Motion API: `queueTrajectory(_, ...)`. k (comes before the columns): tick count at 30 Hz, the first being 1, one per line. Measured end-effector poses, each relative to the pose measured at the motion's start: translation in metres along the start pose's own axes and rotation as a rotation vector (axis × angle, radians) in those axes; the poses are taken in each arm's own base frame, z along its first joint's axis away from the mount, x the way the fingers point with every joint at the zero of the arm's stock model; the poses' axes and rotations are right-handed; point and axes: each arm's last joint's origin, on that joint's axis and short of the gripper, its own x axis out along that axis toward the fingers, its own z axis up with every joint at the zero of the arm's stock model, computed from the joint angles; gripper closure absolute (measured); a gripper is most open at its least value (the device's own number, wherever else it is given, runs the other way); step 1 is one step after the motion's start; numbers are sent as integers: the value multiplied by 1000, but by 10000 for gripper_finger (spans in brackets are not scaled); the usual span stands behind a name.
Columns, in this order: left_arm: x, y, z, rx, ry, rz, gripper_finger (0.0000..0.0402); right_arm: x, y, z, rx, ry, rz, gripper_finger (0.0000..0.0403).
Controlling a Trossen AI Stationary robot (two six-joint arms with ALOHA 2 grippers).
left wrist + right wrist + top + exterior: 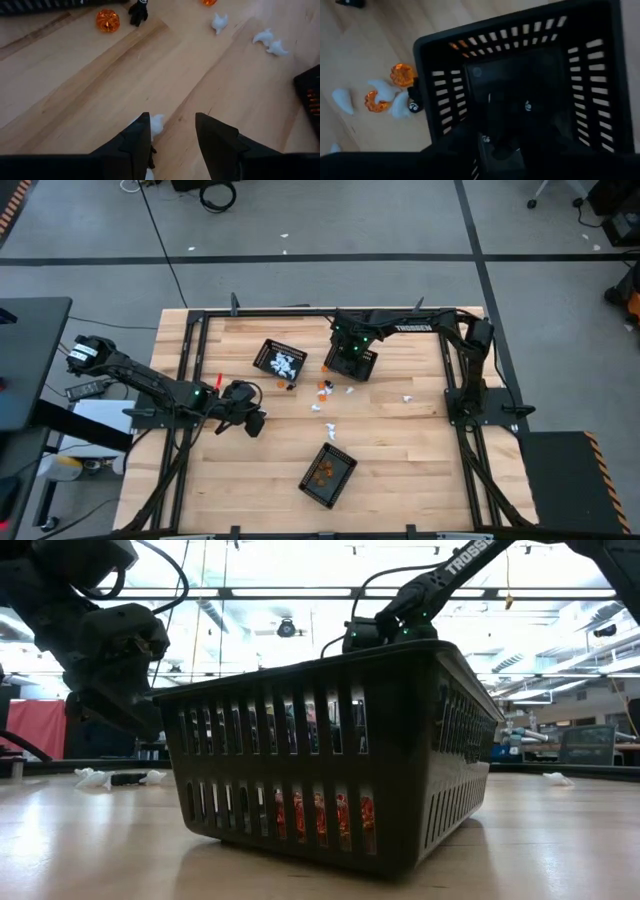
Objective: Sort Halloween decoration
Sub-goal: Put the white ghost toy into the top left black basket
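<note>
Step in hand, by my read: a drop-off. Right gripper [352, 352] hangs over the far basket [362, 366], the one for black bits, and its wrist view looks straight down into it [520, 75]. Its fingers are apart; nothing visible between them, and the dark pieces on the basket floor are too murky to count. Left gripper [248, 420] sits low over the worktop [400, 450] toward the left side, fingers [135, 145] apart w/ nothing clamped, a small white ghost [157, 123] lying just ahead between them.

Next move prob calls for: right arm lifts clear of the basket rim and goes to the loose pile; left lowers and closes on that ghost, then carries it to the basket w/ white pieces [281, 360]. Pieces are tiny, so the fingers need to be squarely centred.

The decorations: small trinkets in 3 colours. Loose ones scattered mid-worktop between the baskets: orange pumpkin [108, 20], black figure [138, 12], white ghosts [270, 42]. Beside the far basket, a tight cluster of orange and white bits [390, 92] plus a black one a little way off the basket wall. A couple more white ones [408, 397] lie toward the right. Orange ones already sit in the near basket [328, 474].
</note>
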Motion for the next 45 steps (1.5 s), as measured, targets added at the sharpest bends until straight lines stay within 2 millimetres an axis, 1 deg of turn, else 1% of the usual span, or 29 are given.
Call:
queueTrajectory(2, -1, -2, 1, 1, 0, -3, 237, -3, -1, 0, 8, -3, 4, 241)
queueTrajectory(4, -4, -9, 7, 17, -13, -32, 237, -9, 0, 0, 7, -20, 7, 226)
queueTrajectory(6, -8, -17, 14, 55, -28, -57, 237, -16, 1, 1, 9, -38, 8, 219)
queueTrajectory(9, -17, -26, 23, 102, -23, -48, 237, -29, 4, 0, 9, -73, -6, 217)
queueTrajectory(12, -24, -26, 27, 137, 26, 21, 237, -40, 14, -2, -18, -112, -35, 219)
queueTrajectory(15, -28, -23, 27, 162, 69, 82, 237, -40, 25, -6, -76, -99, 1, 220)
queueTrajectory(18, -30, -22, 26, 162, 96, 92, 237, -39, 47, -12, -193, -86, 62, 220)
queueTrajectory(22, -29, -24, 28, 120, 84, 71, 237, -32, 85, -22, -321, -106, 111, 220)
queueTrajectory(24, -29, -25, 31, 85, 66, 55, 237, -29, 97, -25, -342, -119, 122, 220)
queueTrajectory(27, -28, -26, 33, 67, 52, 46, 237, -16, 106, -26, -357, -113, 117, 220)
queueTrajectory(31, -26, -23, 34, 58, 44, 51, 237, 11, 117, -36, -400, -14, 166, 220)
queueTrajectory(33, -24, -20, 32, 60, 49, 56, 237, 20, 124, -42, -450, 22, 182, 220)
queueTrajectory(35, -24, -20, 31, 63, 59, 57, 237, 24, 133, -47, -479, 30, 204, 220)
queueTrajectory(38, -23, -20, 31, 69, 61, 54, 237, 29, 143, -53, -471, 46, 230, 220)
queueTrajectory(42, -23, -19, 33, 82, 53, 63, 237, 38, 158, -62, -490, 48, 222, 220)
queueTrajectory(45, -22, -18, 34, 82, 46, 62, 237, 46, 166, -67, -470, 43, 191, 220)
